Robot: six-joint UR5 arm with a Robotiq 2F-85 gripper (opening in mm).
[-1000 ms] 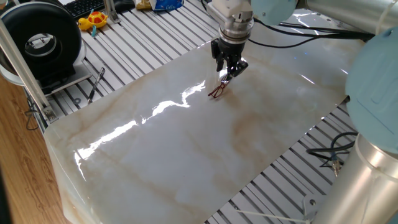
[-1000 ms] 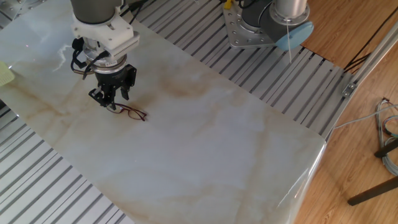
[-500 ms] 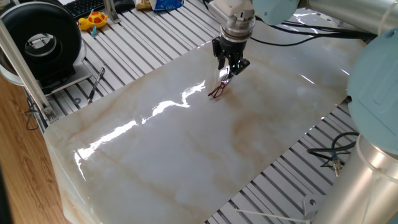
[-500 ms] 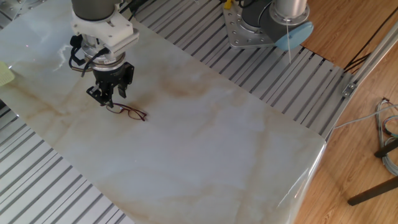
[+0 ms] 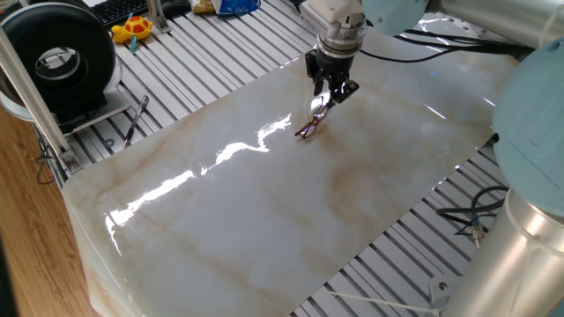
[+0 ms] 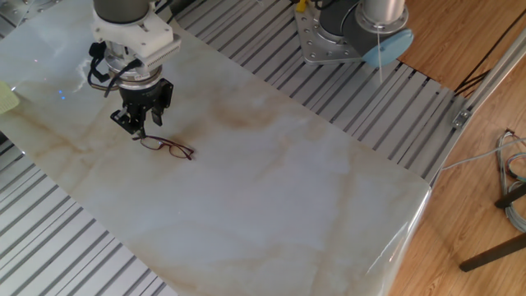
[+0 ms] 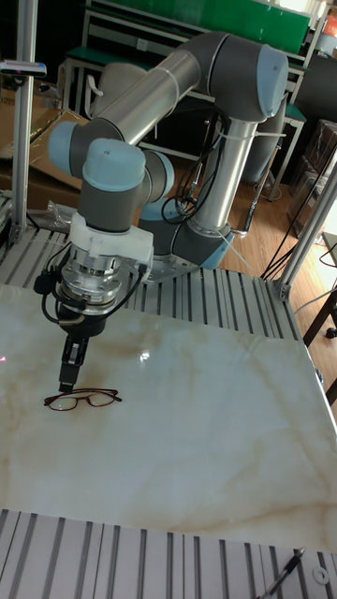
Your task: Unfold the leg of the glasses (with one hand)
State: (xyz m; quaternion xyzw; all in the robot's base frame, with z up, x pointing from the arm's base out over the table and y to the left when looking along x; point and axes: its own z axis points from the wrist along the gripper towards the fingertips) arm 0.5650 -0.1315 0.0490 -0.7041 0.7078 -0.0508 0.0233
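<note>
The glasses (image 5: pixel 307 129) (image 6: pixel 168 148) (image 7: pixel 84 400) are small, with thin reddish rims, and lie on the marble board (image 5: pixel 264 220). My gripper (image 5: pixel 328 99) (image 6: pixel 136 131) (image 7: pixel 67 385) points down just behind their one end. Its fingers are about half open, and a thin leg runs from the frame up to the fingertips. The fingertips sit slightly above the board. The hinge itself is too small to make out.
A slatted metal table (image 5: pixel 203 62) surrounds the board. At the far left stand a black round device (image 5: pixel 57 57), a dark pen-like tool (image 5: pixel 137 119), a yellow toy (image 5: pixel 132 28) and a keyboard (image 5: pixel 123 9). The arm's base (image 6: pixel 341 33) stands beyond the board's far edge.
My gripper has drawn slowly away from the frame, a little back. The rims have stayed where they were on the board.
</note>
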